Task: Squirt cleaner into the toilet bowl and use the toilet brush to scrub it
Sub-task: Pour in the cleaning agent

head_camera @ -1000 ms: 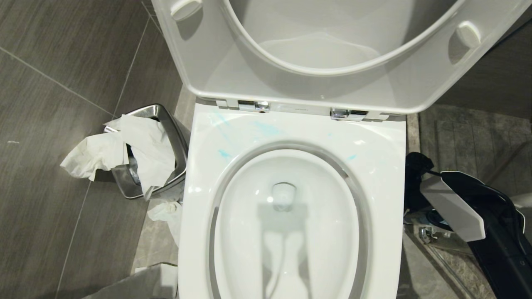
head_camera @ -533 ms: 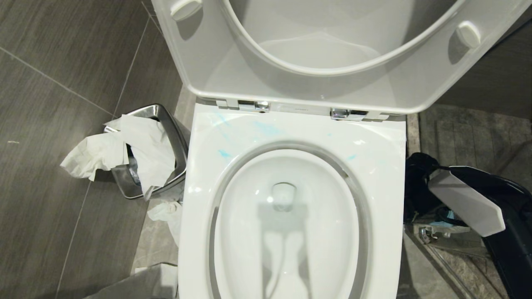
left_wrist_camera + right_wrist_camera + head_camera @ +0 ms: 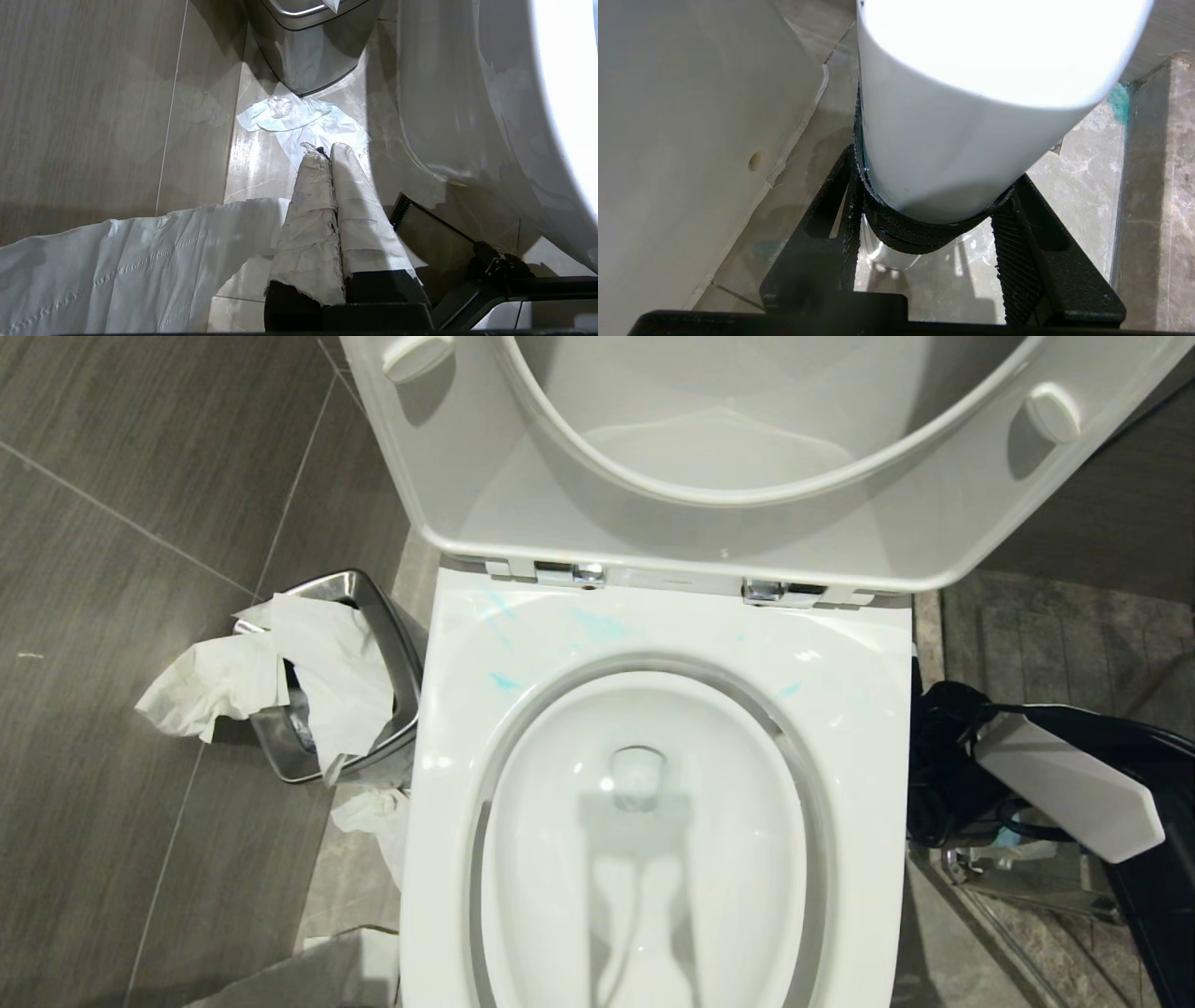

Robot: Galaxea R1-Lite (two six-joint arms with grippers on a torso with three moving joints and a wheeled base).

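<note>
White plastic fills the right tool [image 3: 931, 219], clamped on the cleaner bottle beside the toilet bowl [image 3: 653, 644]; left tool [image 3: 327, 154] together, parked low. Risk: the glossy bottle could slip or strike the rim, already smeared with cleaner [image 3: 504, 683].

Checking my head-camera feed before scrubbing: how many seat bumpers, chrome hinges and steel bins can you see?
Seat bumpers: 2
Chrome hinges: 2
Steel bin: 1
Total: 5
</note>
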